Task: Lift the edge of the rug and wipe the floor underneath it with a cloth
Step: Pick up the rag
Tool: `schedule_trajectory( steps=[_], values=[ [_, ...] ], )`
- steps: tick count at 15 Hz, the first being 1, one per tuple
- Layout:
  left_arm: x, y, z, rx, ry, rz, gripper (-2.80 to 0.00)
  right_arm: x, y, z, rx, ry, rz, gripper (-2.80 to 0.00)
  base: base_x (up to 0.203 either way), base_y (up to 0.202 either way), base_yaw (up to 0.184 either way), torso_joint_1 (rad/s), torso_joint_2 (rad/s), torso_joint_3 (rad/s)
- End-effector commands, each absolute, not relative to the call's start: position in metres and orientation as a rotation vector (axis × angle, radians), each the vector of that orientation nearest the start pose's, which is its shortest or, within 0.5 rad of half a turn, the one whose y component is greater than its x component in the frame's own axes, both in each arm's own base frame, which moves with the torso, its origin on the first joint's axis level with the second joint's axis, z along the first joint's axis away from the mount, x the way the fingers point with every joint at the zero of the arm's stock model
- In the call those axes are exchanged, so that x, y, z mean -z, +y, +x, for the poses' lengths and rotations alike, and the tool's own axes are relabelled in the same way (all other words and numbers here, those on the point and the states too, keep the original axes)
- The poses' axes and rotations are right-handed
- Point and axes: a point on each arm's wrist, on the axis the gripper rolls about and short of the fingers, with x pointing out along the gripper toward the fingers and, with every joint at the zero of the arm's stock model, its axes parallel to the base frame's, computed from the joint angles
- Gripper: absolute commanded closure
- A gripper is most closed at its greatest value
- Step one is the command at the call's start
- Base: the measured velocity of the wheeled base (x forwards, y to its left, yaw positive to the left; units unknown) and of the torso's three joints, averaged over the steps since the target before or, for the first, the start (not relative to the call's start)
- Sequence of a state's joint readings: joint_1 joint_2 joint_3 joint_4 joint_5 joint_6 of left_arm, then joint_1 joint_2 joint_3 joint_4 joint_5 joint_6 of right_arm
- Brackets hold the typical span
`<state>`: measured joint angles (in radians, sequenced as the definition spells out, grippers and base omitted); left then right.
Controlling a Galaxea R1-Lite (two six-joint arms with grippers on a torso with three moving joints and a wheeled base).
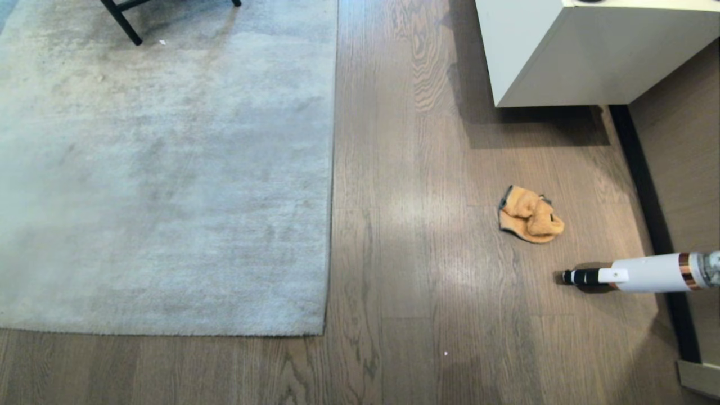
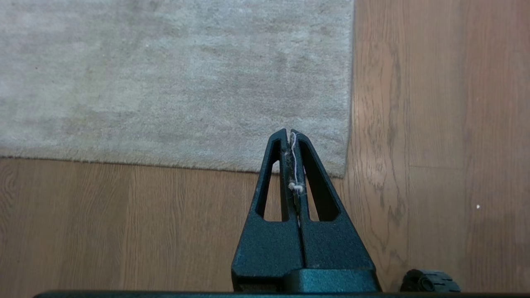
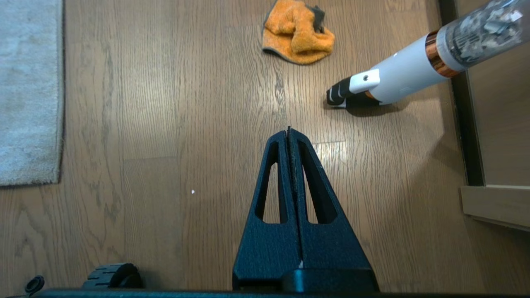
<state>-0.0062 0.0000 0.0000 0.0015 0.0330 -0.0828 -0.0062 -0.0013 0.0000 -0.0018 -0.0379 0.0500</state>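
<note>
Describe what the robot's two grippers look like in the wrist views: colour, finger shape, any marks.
Both the left gripper and right gripper are dark blue-black and textured, with tapered fingers having long triangular cut-outs. White lint clings along the left one's seam.

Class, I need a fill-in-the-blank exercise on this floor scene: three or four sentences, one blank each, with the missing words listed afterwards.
1. The crumpled cloth on the floor is ______ in colour.
2. The rug lies completely ______, no edge lifted.
3. Both the left gripper and the right gripper have their fingers ______.
4. The white vacuum lies nearest to the ______.

Missing words: orange; flat; shut; cloth
</note>
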Motion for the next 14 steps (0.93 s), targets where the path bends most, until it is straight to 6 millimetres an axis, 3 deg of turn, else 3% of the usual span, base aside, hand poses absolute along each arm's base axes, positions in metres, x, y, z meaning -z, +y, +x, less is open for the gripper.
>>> schedule_trajectory(
  steps=[1, 14],
  values=[
    [-0.0753, 0.0009, -0.0228, -0.028, 0.0, -0.083, 0.0, -0.0756, -0.0008, -0.0228, 0.046, -0.003, 0.051, 0.0, 0.0, 0.0, 0.0, 0.007, 0.0, -0.198],
    [-0.0753, 0.0009, -0.0228, -0.028, 0.0, -0.084, 0.0, -0.0756, -0.0007, -0.0228, 0.044, -0.003, 0.051, 0.0, 0.0, 0.0, 0.0, 0.003, 0.0, -0.199]
  ],
)
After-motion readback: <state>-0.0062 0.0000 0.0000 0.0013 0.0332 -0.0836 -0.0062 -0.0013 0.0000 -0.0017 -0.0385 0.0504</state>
